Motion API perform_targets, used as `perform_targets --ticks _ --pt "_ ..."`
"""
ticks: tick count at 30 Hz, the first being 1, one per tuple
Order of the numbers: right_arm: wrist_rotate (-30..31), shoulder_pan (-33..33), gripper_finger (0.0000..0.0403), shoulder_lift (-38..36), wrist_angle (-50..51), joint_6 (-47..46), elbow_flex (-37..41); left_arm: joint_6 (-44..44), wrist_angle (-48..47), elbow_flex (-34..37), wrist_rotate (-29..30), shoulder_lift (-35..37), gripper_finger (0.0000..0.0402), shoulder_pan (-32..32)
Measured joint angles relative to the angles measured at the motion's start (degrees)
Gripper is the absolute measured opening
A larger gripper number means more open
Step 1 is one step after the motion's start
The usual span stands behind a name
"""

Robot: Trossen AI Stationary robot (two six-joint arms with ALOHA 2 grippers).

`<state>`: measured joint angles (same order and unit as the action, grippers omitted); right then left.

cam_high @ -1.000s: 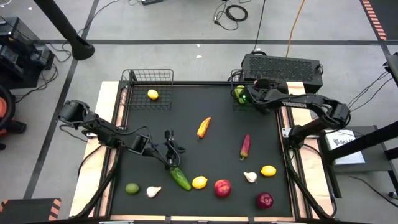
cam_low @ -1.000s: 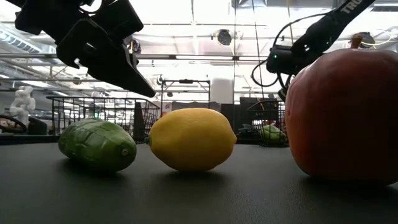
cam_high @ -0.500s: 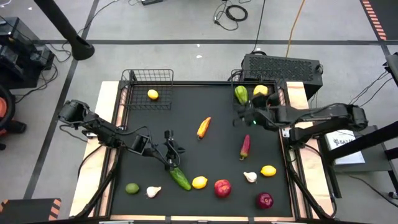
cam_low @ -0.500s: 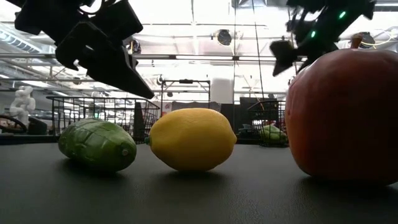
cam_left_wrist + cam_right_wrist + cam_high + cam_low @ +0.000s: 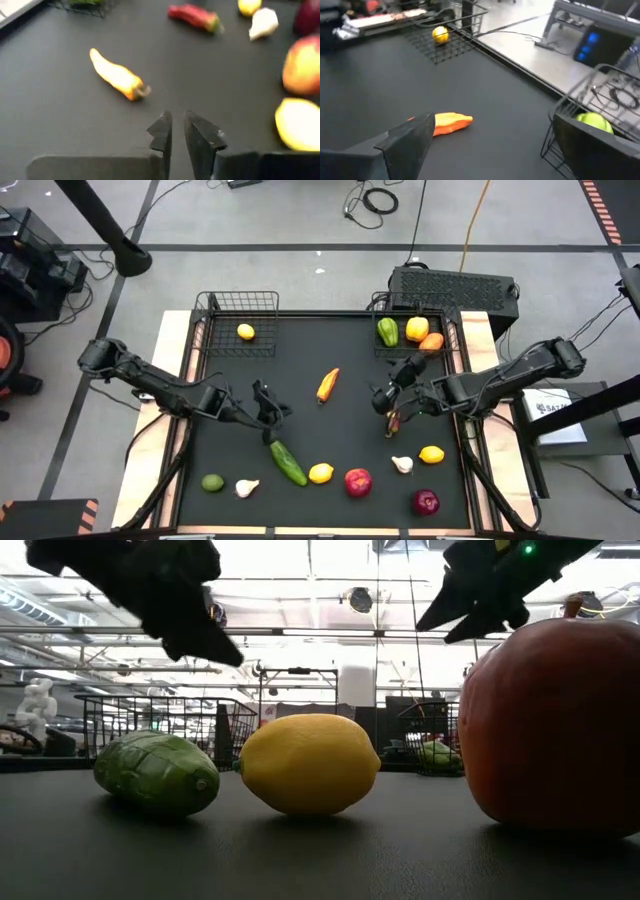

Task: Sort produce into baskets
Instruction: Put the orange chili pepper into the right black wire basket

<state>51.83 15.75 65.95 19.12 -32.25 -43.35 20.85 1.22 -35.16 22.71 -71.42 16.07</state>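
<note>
Red chili (image 5: 394, 418) lies under the wide-open right hand (image 5: 385, 394); left hand (image 5: 265, 402) nearly closed, empty.

the red apple (image 5: 555, 725) in the low view is cut off by the picture's right edge. the right gripper (image 5: 385, 402) partly hides the red chili (image 5: 393, 421) from above. in the left wrist view, the lemon (image 5: 298, 124) runs off the edge, blurred.

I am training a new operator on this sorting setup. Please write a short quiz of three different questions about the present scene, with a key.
1. True or false: the left basket holds one lemon.
2. Which hand has wide-open fingers? A) left hand B) right hand
3. Fill in: the green cucumber lies beside a ____ near the mat's front edge.

Key: 1 true; 2 B; 3 lemon.
</note>
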Motion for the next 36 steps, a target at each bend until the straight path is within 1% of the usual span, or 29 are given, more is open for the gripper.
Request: perform_targets --ticks 2,4,9,11,13,17,20,25,27,29,32,36 --pt "-1.29 0.02 0.0393 0.89 -1.22 3.36 0.00 0.96 2.57 0.00 0.11 -0.29 0.0087 -1.36" --pt "-1.48 0.02 0.0393 1.49 -1.38 6.54 0.00 1.08 5.59 -0.02 0.57 -1.71 0.0121 -2.65" --pt "-2.50 0.00 0.0393 2.19 -1.34 10.50 0.00 -1.89 13.67 -0.02 3.22 -6.64 0.0211 -4.41" --pt "-2.62 0.00 0.0393 2.19 -1.32 11.66 0.00 -2.17 15.90 -0.02 5.32 -8.70 0.0236 -5.06" --pt "-2.73 0.01 0.0393 2.19 -1.30 12.60 0.00 -2.12 18.40 -0.02 6.44 -10.52 0.0253 -5.88" --pt "-2.64 0.00 0.0393 2.19 -1.28 14.70 0.00 -2.08 20.51 -0.02 7.13 -14.07 0.0262 -7.26" --pt "-2.51 0.00 0.0393 2.19 -1.28 15.90 0.00 -1.83 21.53 -0.64 8.93 -16.99 0.0263 -8.05" --pt "-2.49 0.00 0.0393 2.19 -1.28 17.13 0.00 -1.73 21.50 -4.86 9.48 -23.61 0.0263 -9.04" --pt "-2.49 0.00 0.0393 2.19 -1.28 17.13 0.00 -1.37 21.38 -6.73 10.58 -25.98 0.0263 -8.93" --pt "-2.49 0.00 0.0393 2.19 -1.25 17.11 0.00 0.48 21.40 -8.18 11.30 -27.65 0.0263 -8.95" --pt "-2.49 0.00 0.0393 2.19 -1.10 17.09 0.00 5.38 21.03 -9.65 10.37 -29.27 0.0264 -9.26" --pt "-2.51 0.00 0.0393 2.19 -1.01 17.11 0.00 6.74 19.29 -10.74 11.66 -31.26 0.0284 -9.39"
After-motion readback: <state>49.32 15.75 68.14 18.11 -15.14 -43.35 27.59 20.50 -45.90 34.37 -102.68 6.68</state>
